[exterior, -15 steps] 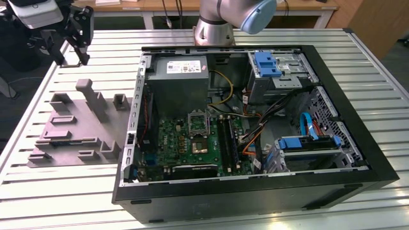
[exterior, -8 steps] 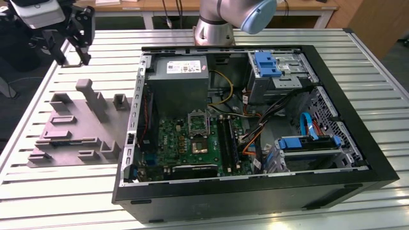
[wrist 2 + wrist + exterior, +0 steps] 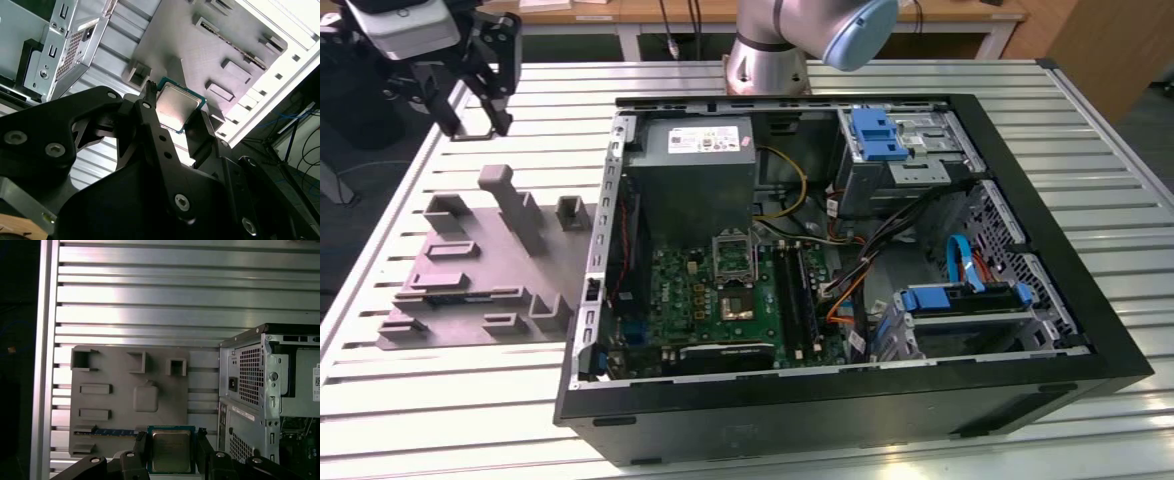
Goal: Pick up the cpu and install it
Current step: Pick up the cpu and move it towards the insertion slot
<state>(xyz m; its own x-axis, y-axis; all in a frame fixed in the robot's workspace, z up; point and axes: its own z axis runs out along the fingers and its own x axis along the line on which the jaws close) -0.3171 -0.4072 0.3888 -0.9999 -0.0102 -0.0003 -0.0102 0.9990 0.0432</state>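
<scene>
— Where is the chip right now?

— In my pincer [image 3: 171, 446]. The two fingers [image 3: 141, 447] pinch the chip [image 3: 171, 454] by opposite edges, with its silvery top facing the wrist cameras. It is held up off the table [image 3: 150, 295], near the grey tray [image 3: 115, 390] and beside the open computer case [image 3: 854, 400].

— What matters most while carrying it?

— Holding it flat, I judge. In both wrist views it sits square between the fingers, not tipped. The hold is on thin rims only, so a jerk could let it twist or slip. Slow, even travel suits it best. I would not squeeze harder either, because the underside is hidden from me and is probably delicate.

— And the socket?

— The socket [image 3: 734, 253] lies on the board inside the case, well apart from me in the exterior view, with cables [image 3: 907, 235] near it. I judge that the case wall needs a generous margin.
</scene>
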